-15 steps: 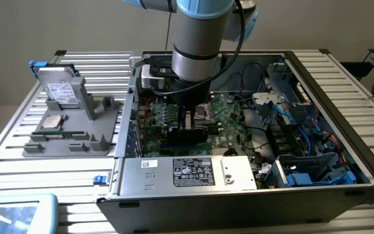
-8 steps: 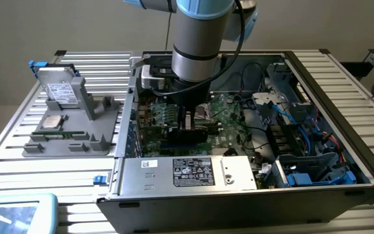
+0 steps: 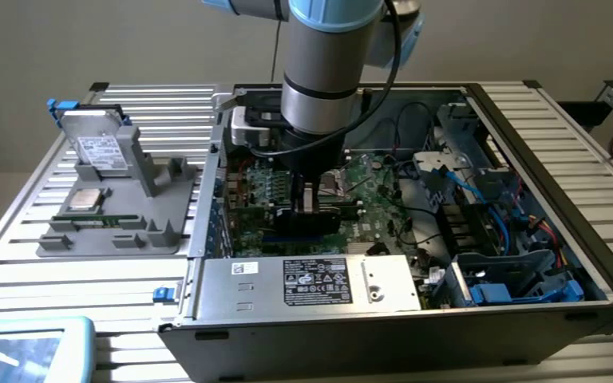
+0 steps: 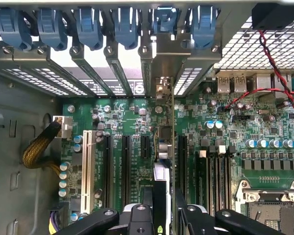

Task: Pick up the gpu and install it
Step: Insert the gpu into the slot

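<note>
The gpu (image 3: 306,219) hangs upright inside the open computer case (image 3: 541,319), low over the green motherboard (image 3: 376,187). My gripper (image 3: 312,195) reaches straight down from the arm and is shut on it. In the wrist view the gpu (image 4: 162,147) is seen edge-on as a thin strip between my black fingers (image 4: 146,208). It runs along an expansion slot on the motherboard (image 4: 122,112). Its silver end bracket (image 4: 164,63) stands at the rear slot openings. My gripper (image 4: 161,200) grips the card from both sides. Whether the card's edge is down in the slot cannot be told.
Blue slot latches (image 4: 88,24) line the case's rear wall. Red and black wires (image 4: 274,73) cross near the ports. The power supply (image 3: 306,281) lies next to the rear wall. On the exterior view's left, a grey fixture (image 3: 115,231) carries a hard drive (image 3: 99,148), a processor (image 3: 85,198) and a memory stick (image 3: 99,215).
</note>
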You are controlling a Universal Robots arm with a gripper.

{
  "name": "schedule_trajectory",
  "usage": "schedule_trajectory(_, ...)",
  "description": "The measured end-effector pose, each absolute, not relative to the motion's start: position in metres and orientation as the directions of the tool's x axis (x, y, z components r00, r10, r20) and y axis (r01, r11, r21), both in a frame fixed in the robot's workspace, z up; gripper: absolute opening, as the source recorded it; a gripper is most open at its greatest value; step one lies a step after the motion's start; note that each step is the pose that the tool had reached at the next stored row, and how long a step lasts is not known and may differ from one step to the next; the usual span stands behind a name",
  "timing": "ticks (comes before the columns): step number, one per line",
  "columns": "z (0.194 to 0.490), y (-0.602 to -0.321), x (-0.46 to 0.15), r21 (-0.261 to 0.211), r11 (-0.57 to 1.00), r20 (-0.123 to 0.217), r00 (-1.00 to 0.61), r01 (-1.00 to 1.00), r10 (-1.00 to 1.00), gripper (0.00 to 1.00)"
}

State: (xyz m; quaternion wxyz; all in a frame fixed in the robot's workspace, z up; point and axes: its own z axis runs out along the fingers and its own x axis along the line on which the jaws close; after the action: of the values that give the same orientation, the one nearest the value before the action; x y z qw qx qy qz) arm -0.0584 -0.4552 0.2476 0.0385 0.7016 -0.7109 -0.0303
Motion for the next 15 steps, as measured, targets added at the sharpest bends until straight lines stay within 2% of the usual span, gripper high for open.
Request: schedule_trajectory(15,0.2474,-0.4560,-0.0592,0.097,0.014,0.012,-0.013,-0.995,-1.000,0.27)
